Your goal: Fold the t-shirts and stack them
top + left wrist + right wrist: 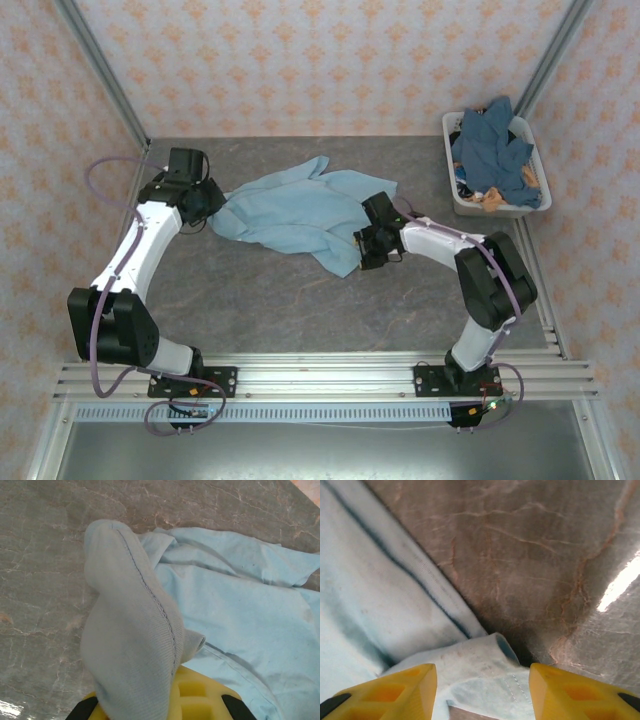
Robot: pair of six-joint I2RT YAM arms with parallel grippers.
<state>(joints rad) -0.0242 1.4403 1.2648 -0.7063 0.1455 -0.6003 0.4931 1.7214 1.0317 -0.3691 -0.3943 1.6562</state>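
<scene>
A light sky-blue t-shirt (pixel 300 208) lies crumpled in the middle of the grey table. My left gripper (pixel 212 205) is at the shirt's left edge and is shut on a ribbed, stitched band of it (pixel 135 645), which drapes over the yellow fingers (pixel 205 695). My right gripper (pixel 372 246) sits low over the shirt's near right corner. In the right wrist view its yellow fingers (pixel 395 690) stand apart, with a hemmed fold of the shirt (pixel 485 675) lying between them, not pinched. More t-shirts (pixel 492 150) in darker blue are piled in the basket.
A white plastic basket (pixel 500 208) stands at the back right, against the right wall. Patterned walls close in the table on three sides. Bare marbled table (pixel 260 300) lies between the shirt and the arm bases along the near rail.
</scene>
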